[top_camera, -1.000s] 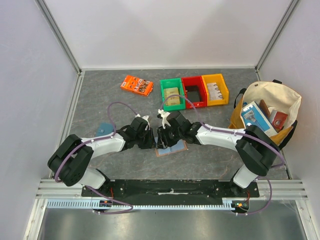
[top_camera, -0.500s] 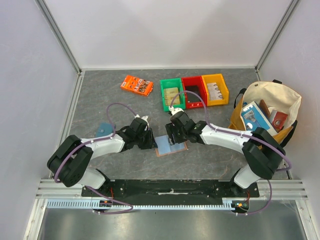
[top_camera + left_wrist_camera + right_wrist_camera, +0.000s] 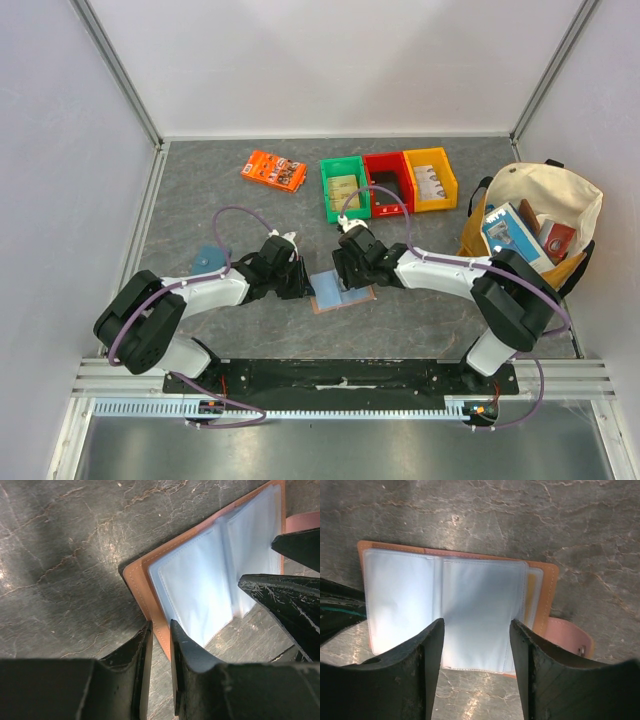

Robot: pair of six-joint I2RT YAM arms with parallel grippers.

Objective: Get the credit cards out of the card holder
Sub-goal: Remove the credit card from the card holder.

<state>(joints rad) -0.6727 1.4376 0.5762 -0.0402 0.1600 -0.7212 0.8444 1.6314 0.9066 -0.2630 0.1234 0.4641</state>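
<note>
The tan leather card holder [image 3: 342, 296] lies open on the grey table, its light blue sleeves facing up. My left gripper [image 3: 303, 287] is shut on its left leather edge; in the left wrist view [image 3: 160, 626] the tan rim [image 3: 142, 587] runs between the nearly closed fingers. My right gripper [image 3: 347, 277] is open above the holder's right page [image 3: 480, 605], with its fingers [image 3: 476, 624] on either side of the sleeve. The snap tab [image 3: 570, 637] sticks out at the right. A yellowish edge [image 3: 532, 592] shows behind the right sleeve. No loose card is in view.
A teal pouch [image 3: 208, 257] lies just beyond my left arm. An orange packet [image 3: 273, 170] lies at the back. Green [image 3: 344, 188], red [image 3: 388, 182] and yellow [image 3: 430, 179] bins stand in a row. A cream tote bag [image 3: 530, 225] full of items stands at the right.
My right gripper has moved right and back off the holder's middle. The holder now lies spread open. My left gripper has kept its place at the left edge.
</note>
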